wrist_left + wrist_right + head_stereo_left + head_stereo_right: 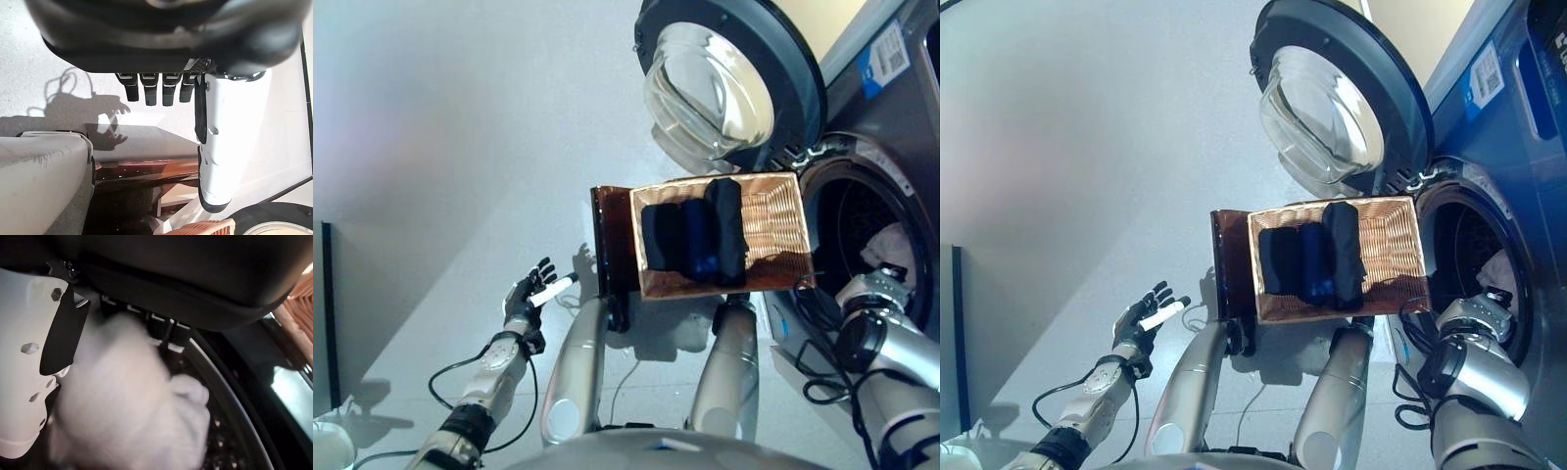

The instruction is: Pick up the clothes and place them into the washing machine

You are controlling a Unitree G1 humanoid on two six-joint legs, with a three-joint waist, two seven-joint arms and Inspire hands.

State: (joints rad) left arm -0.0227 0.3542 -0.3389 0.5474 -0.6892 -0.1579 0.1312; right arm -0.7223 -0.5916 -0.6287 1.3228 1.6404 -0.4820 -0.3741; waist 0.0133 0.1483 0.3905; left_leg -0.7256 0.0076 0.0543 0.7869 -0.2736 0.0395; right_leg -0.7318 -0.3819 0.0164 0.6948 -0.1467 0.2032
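The washing machine's drum (857, 211) stands open at the right, its round glass door (724, 88) swung up and back. My right hand (876, 292) is at the drum's mouth. In the right wrist view its fingers (164, 328) look half curled and its white-covered thumb (29, 357) straight, and a white cloth (132, 401) lies blurred between them inside the drum. The same white cloth (893, 245) shows inside the drum. A wicker basket (778, 220) beside the machine holds dark folded clothes (695, 240). My left hand (527, 292) hangs open over the floor at the lower left, holding nothing.
The basket rests on a dark brown stand (612, 245), which also shows in the left wrist view as the brown stand (146, 166). A thin dark upright edge (327, 313) stands at the far left. Grey floor lies between it and the stand.
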